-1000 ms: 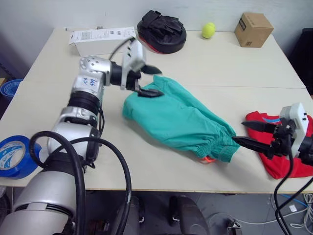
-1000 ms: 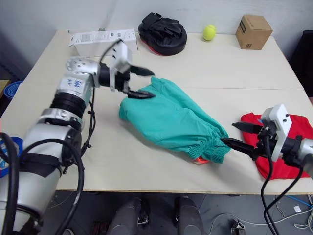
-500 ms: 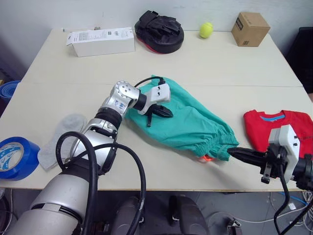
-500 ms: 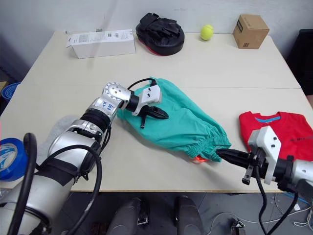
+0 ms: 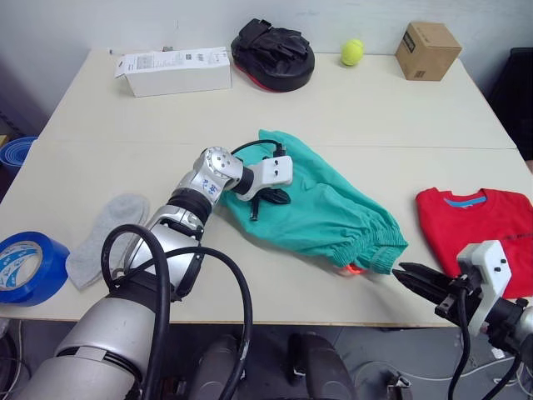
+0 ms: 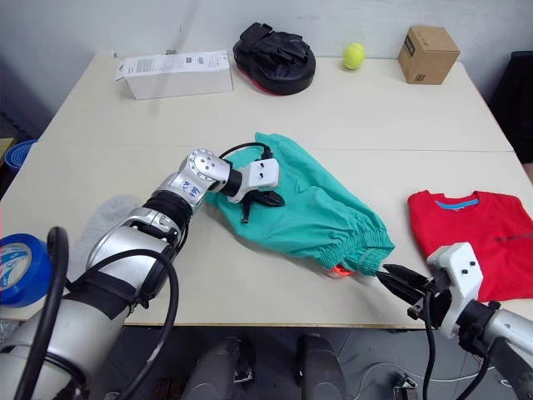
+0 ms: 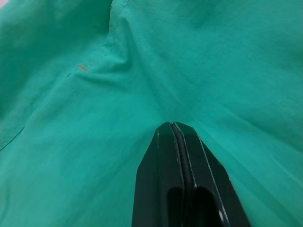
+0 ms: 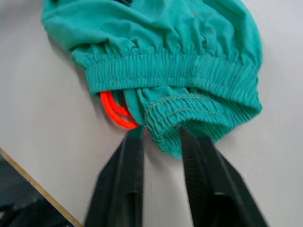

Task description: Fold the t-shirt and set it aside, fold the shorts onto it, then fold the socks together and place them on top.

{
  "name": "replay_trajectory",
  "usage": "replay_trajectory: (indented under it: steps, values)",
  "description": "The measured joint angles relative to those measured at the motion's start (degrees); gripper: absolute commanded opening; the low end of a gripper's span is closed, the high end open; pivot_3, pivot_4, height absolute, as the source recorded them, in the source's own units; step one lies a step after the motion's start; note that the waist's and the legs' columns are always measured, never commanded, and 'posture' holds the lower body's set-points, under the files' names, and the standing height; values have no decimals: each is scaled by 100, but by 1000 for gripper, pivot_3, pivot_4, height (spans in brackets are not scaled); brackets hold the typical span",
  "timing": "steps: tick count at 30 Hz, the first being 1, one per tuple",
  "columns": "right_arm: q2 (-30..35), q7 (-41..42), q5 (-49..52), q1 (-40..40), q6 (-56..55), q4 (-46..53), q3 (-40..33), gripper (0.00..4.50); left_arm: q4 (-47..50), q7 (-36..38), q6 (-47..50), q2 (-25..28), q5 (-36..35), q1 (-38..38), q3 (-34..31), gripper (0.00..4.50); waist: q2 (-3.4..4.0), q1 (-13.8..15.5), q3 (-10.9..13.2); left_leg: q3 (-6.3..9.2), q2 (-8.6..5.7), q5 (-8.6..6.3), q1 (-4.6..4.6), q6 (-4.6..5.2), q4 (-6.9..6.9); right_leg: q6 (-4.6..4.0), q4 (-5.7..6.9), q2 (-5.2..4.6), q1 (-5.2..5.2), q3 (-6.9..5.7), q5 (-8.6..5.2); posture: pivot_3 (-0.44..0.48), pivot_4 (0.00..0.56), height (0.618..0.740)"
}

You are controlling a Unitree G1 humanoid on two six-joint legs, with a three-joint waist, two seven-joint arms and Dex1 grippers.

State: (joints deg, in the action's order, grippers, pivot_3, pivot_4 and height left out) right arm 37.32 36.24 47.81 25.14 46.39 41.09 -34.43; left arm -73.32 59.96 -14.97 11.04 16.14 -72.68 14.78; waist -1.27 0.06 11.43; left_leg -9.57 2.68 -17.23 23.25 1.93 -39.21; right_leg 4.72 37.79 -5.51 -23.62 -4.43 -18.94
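We have the shorts (image 5: 321, 204) lying mid-table, long axis running from our left gripper (image 5: 265, 198), clenched with its fingertips on the far leg end, down to the waistband just ahead of our spread right gripper (image 8: 160, 142), the nearer 1.

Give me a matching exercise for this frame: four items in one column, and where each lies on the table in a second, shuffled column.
Items:
1. shorts
2. t-shirt
3. socks
4. ball

Places:
A. far edge, beside the cardboard box
B. robot's left, by the blue tape
C. middle, under the left gripper
D. robot's right, flat

Pairs: 1-C, 2-D, 3-B, 4-A
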Motion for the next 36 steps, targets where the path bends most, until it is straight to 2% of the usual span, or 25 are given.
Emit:
replay_trajectory:
  steps: [6,7,14,21,28,36]
  values:
    - [-677,-1433,1603,224,634,101,-117,4247,-58,-53,-18,-80,0,1,-23,0,0,4,-2,9,-1,-1,0,2,0,-1,-1,-6,6,13,0,0,150,740]
    - [-769,-1667,1890,317,683,101,-104,4470,-62,-52,-22,-91,-1,2,-25,0,0,11,-2,11,-2,-1,1,3,0,-1,-3,-7,7,15,0,0,150,740]
    - [-1027,-3283,3629,604,678,-331,104,4470,-77,-50,-33,-98,-1,2,-28,0,-5,-7,-8,10,-2,-3,2,5,1,-1,-5,-7,8,23,0,0,150,740]
    - [-1270,-4175,4860,74,137,-1091,659,4470,-110,-40,-71,-100,0,60,-26,0,-71,-50,-52,11,8,-2,-2,3,2,-2,-7,1,10,26,-1,0,150,740]
    - [-1436,-4405,5050,-703,-214,-1556,1189,4470,-109,-15,-80,-73,2,73,-26,0,-78,-80,-61,11,8,-1,-2,2,2,-2,-5,1,10,27,-1,0,150,740]
    - [-1612,-4445,4733,-1535,-293,-1946,1697,4470,-109,0,-101,11,22,73,-21,0,-76,-165,-69,12,10,0,-3,1,3,-3,-3,3,10,25,-1,0,150,740]
